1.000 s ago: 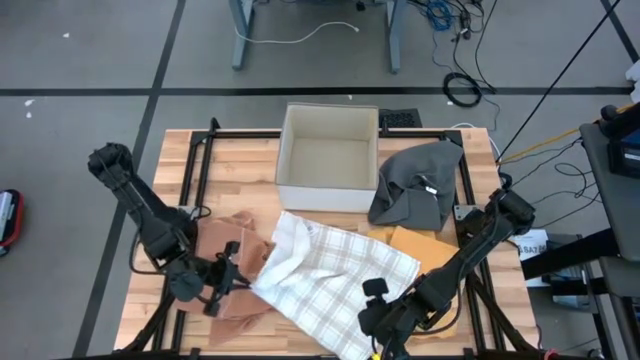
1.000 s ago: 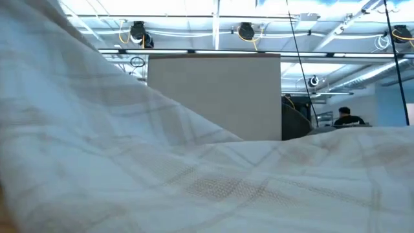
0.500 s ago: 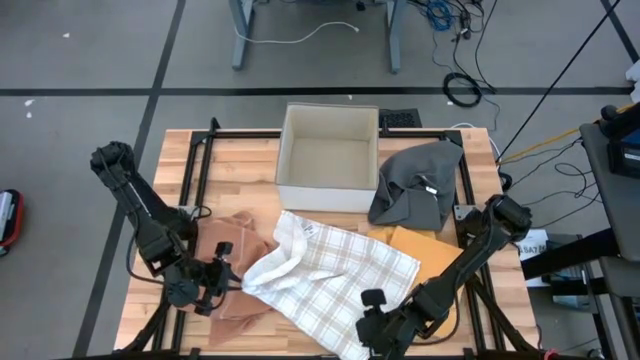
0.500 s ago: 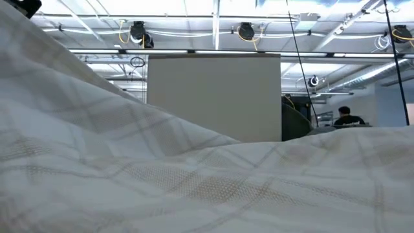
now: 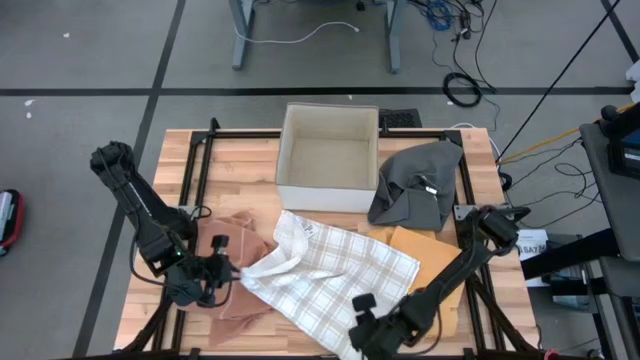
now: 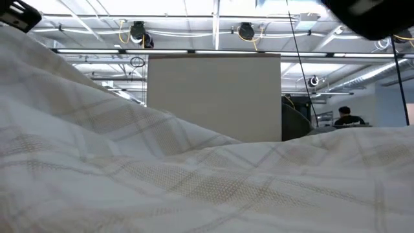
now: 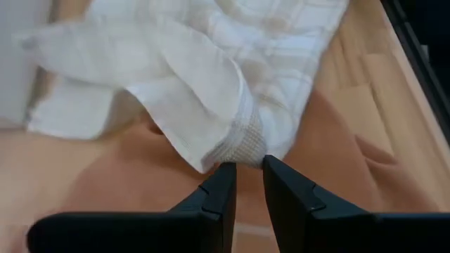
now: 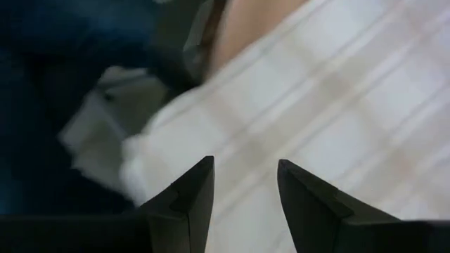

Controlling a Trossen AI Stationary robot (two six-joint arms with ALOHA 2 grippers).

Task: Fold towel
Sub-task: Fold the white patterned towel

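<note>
A white plaid towel (image 5: 335, 270) lies rumpled on the middle of the wooden table; it fills the low view's foreground (image 6: 194, 181). Its left corner (image 7: 239, 149) is raised above a salmon cloth (image 5: 230, 245). My left gripper (image 5: 226, 271) is at that corner, slanting down, fingers a narrow gap apart (image 7: 249, 176), with the hem just off the tips. My right gripper (image 5: 366, 318) hangs open (image 8: 242, 186) over the towel's near edge, nothing between its fingers. My left gripper's fingertips (image 7: 223, 174) stand right at the hemmed corner of the towel (image 7: 242, 151), which is raised above the salmon cloth. Whether they touch the hem, I cannot tell; no cloth shows between the fingers.
A white open box (image 5: 328, 158) stands at the far middle. A grey cloth (image 5: 415, 185) lies to its right, and a mustard cloth (image 5: 425, 250) sticks out from under the towel's right side. Black frame rails (image 5: 195, 190) run along the table's sides.
My left gripper has gone a little toward the table's left edge and tipped downward; the towel's left corner went with it and now hangs lower, still above the salmon cloth. My right gripper has sunk toward the towel's near edge and shifted left.
</note>
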